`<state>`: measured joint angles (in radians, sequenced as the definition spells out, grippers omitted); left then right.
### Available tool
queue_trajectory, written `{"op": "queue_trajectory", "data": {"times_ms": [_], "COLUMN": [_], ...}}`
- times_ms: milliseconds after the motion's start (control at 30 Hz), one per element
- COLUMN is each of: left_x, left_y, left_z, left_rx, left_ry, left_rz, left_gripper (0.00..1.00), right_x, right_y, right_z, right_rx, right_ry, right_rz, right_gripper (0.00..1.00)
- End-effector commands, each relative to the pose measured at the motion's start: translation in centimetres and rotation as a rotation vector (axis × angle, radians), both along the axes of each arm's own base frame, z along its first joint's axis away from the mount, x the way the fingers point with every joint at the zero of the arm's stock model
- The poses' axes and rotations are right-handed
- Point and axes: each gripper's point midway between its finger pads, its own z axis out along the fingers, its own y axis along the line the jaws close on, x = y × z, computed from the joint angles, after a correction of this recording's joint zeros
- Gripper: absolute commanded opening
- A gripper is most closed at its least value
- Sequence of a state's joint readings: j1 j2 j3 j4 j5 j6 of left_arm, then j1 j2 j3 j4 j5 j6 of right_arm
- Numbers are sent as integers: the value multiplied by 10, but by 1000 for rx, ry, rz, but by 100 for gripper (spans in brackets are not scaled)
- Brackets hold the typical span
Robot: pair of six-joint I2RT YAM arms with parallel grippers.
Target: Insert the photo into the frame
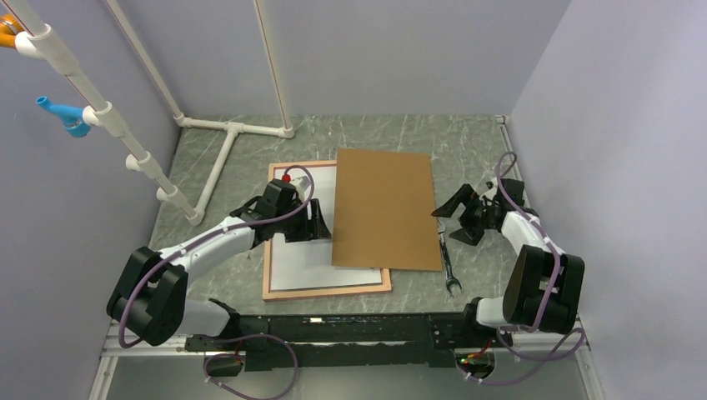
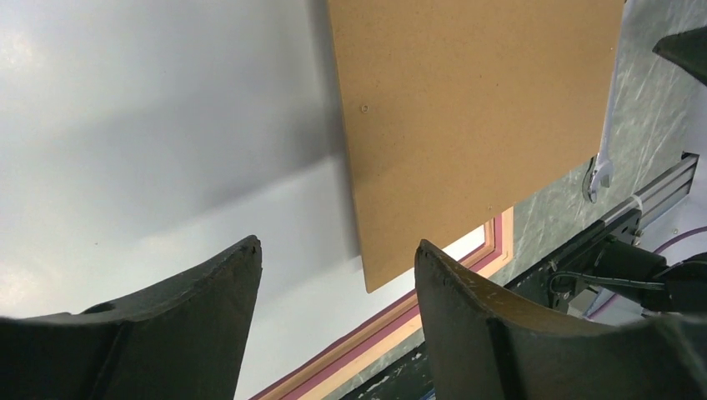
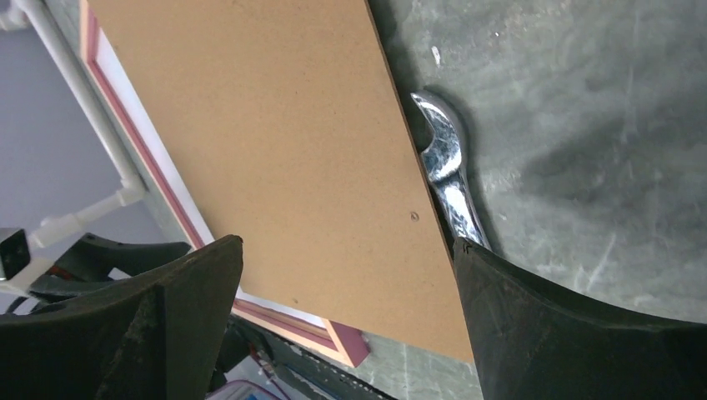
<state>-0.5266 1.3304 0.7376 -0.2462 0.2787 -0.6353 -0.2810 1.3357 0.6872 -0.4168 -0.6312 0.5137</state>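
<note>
Pale lavender-grey walls, grey-green marbled tabletop, white pipe framework at back left, black rail along near edge, soft even light

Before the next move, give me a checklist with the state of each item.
1. Photo flat inside frame, white back up: ok.
2. Left gripper open, empty: ok.
3. Right gripper open, empty: ok.
4. Board squared over frame: not ok, it covers only the right part.
5. Wrench clear of board: cannot tell, it lies right at the edge.
</note>
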Motion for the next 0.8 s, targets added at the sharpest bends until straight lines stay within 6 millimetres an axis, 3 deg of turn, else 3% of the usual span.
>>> {"op": "queue_trajectory", "data": {"times_ms": [0, 267, 467, 767], "left_x": [9, 9, 9, -6], "left_y": [-7, -33, -41, -35], "left_z": [14, 15, 10, -30], "left_rx": [-13, -140, -95, 41], "left_ry": [-53, -25, -30, 44], "left_rz": [-49, -102, -128, -126], "left_gripper": [70, 52, 34, 25], "right_x": [25, 32, 28, 10], "right_y": [-7, -10, -6, -1], "right_z": [3, -8, -7, -14], "right_rx": [-92, -100, -91, -80], "right_ry": [-43, -7, 2, 4], "right_rz": [19, 34, 50, 54], "right_gripper": [98, 98, 97, 98]}}
